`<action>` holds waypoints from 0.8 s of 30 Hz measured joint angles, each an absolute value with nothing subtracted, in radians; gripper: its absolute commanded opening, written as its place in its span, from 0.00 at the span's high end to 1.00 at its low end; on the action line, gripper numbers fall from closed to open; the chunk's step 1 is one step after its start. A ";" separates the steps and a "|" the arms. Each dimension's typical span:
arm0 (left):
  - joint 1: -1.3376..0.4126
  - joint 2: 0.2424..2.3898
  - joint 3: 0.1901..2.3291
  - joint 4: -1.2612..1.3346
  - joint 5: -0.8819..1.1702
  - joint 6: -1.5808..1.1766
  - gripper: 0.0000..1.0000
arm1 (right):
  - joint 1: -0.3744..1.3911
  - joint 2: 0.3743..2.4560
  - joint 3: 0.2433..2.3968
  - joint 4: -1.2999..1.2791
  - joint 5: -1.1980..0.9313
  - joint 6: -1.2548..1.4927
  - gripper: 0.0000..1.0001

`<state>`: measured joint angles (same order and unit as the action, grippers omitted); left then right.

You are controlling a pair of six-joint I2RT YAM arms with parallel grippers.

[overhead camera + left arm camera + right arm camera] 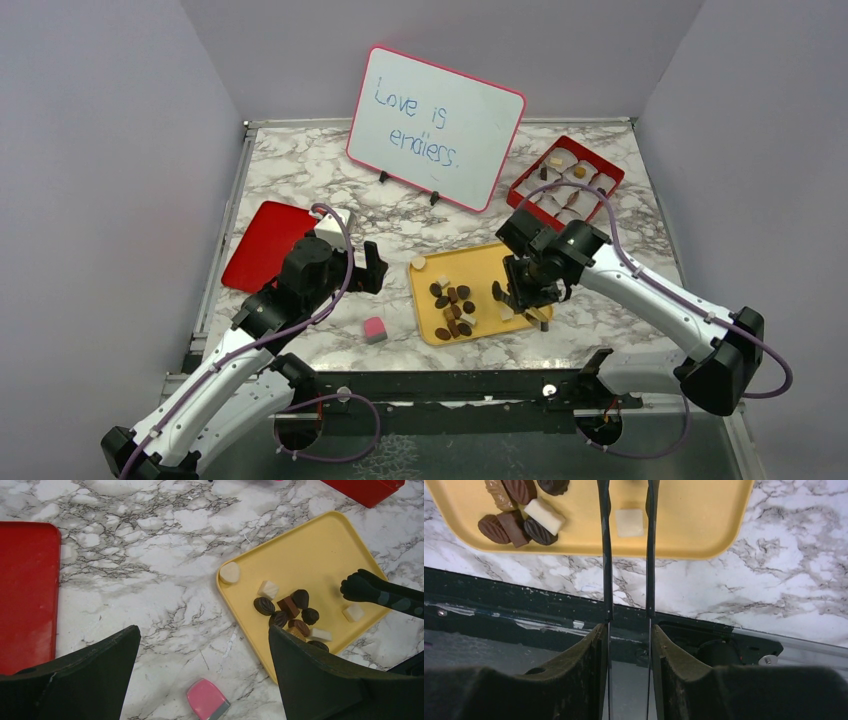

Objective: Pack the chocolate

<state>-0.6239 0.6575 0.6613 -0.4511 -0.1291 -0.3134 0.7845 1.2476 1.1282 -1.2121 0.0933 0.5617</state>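
Your right gripper (626, 490) hangs over the near right part of the flat yellow plastic tray (482, 262), which sits on the grey-veined marble tabletop (300, 170) close to its near edge, about midway across. It holds a pair of dark tongs, whose two thin arms stand narrowly apart and clamp nothing. In the right wrist view a cream-white square piece (629, 522) lies on the tray between them, with a sliver of yellow showing on each side. Most of the chocolate (455, 305), small dark brown ovals with a few pale squares, is clustered in the tray's near left part, and one round cream piece (230, 572) rests at the tray's far left corner. A few more pieces sit in the paper-lined compartments of the red rectangular box (597, 158) toward the far right corner of the tabletop. Your left gripper (202, 630) hovers with its jaws spread wide and empty over bare marble, between the tray and the flat red lid (265, 245) lying by the left edge. A pink-and-grey block (374, 329) sits near the near edge, left of the tray. A pink-framed whiteboard (435, 125) stands by the far edge.
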 measured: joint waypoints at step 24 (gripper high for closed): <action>-0.624 0.657 0.661 -0.451 -0.129 -0.313 0.01 | 0.847 1.230 1.057 -1.256 0.074 0.598 0.59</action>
